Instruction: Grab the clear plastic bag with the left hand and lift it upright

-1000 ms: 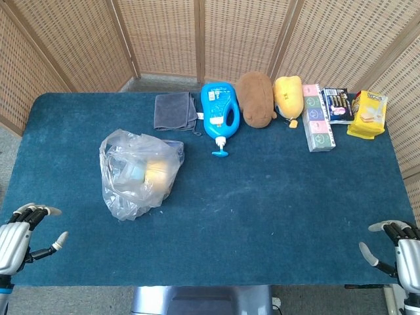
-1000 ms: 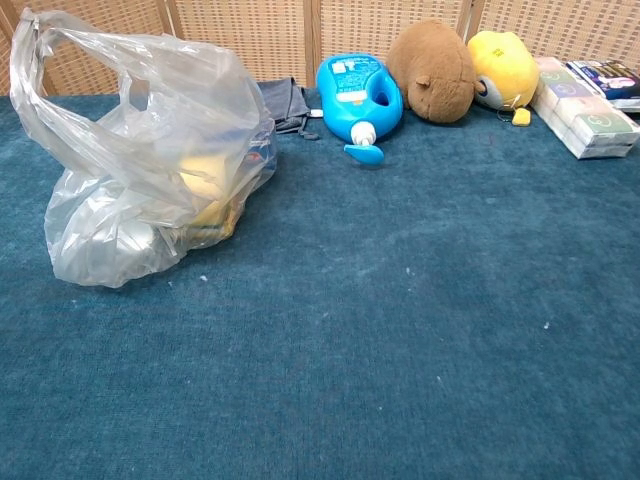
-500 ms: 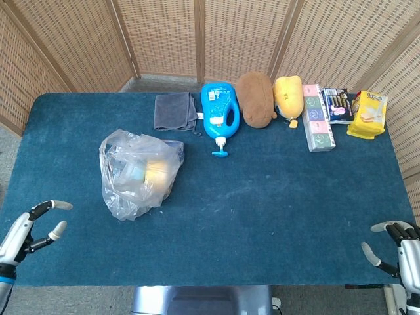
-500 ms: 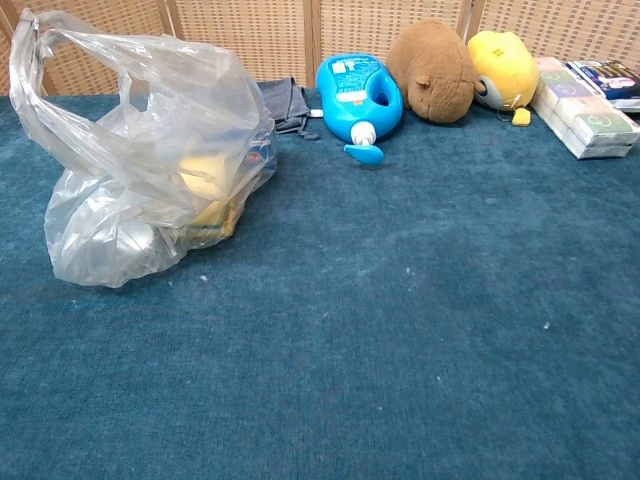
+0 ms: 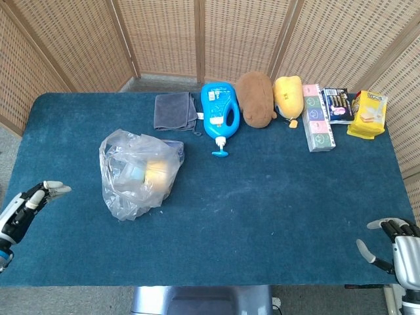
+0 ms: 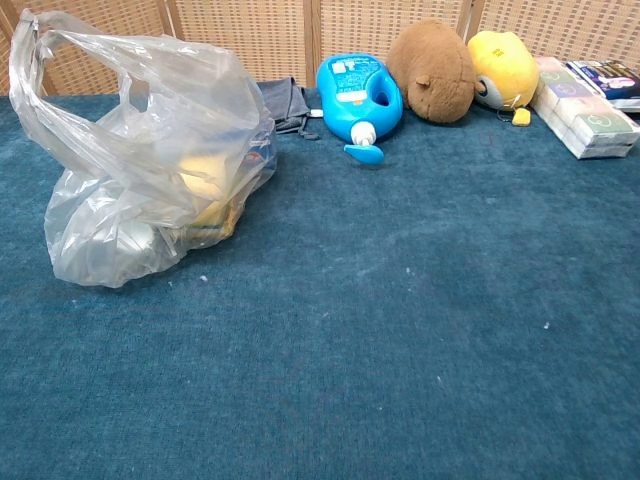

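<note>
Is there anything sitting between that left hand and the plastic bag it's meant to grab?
Nothing visible. In the head view only bare blue table lies between the left hand and the clear plastic bag. The towel, bottle and plush toys sit farther back, beyond the bag.

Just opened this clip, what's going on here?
A two-armed robot is at a blue table, set to grab the clear plastic bag with its left hand. That hand is open at the table's near left edge, short of the bag and not touching it. The bag lies slumped with items inside. The right hand sits open at the near right corner, holding nothing. Along the far edge lie a grey cloth, a blue bottle, two plush toys and some packets, all untouched.
</note>
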